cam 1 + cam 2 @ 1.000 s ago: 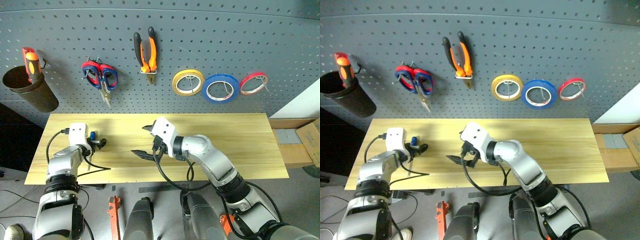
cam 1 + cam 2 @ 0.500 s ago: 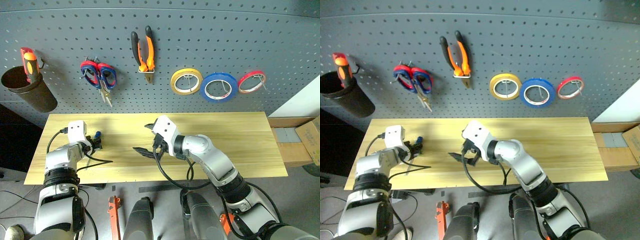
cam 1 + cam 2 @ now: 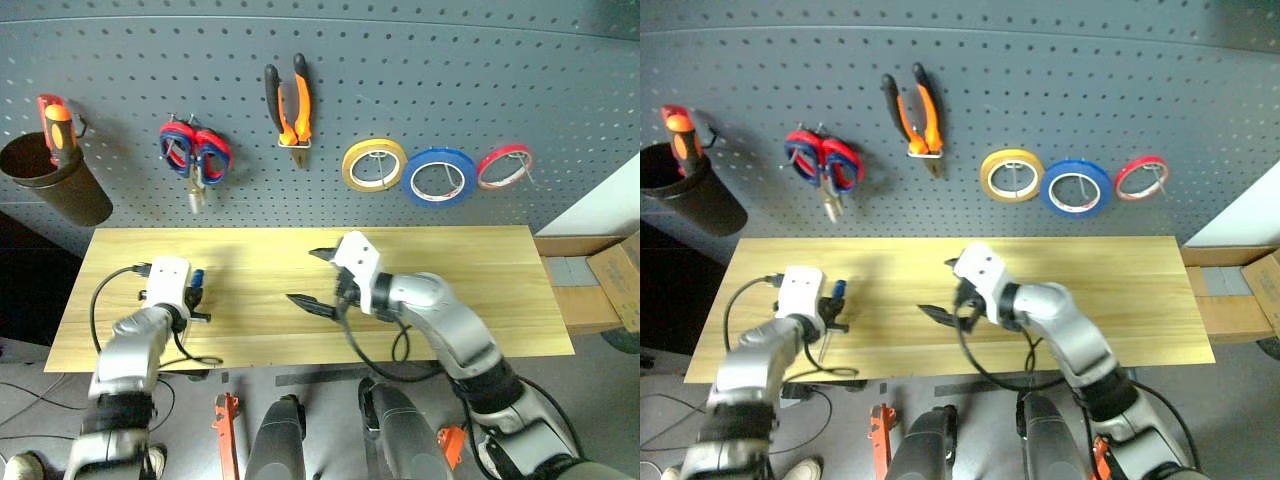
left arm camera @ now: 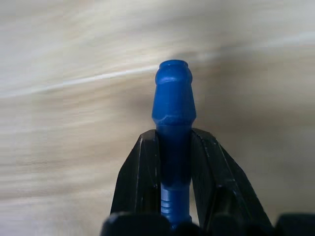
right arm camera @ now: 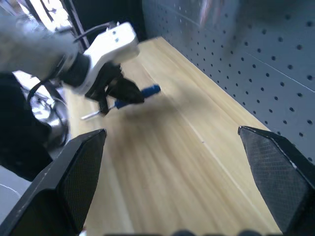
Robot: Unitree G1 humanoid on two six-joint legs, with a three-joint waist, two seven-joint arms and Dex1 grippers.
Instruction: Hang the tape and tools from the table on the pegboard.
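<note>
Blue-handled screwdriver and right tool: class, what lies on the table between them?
Nothing: in the left eye view, only bare table lies between the blue-handled screwdriver, clamped in the left tool, and the open right tool.

The surface [image 3: 480,270] is pale, matt, grained wood. The screwdriver [image 4: 173,128] handle looks like smooth blue plastic, perhaps slightly glossy; the pegboard [image 3: 420,80] is matt grey.

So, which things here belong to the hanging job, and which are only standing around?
Job things:
- blue-handled screwdriver, held in the left gripper
- blue tape roll, pliers, on the pegboard
- table

Only around:
- yellow roll
- red roll
- dark cup
</note>
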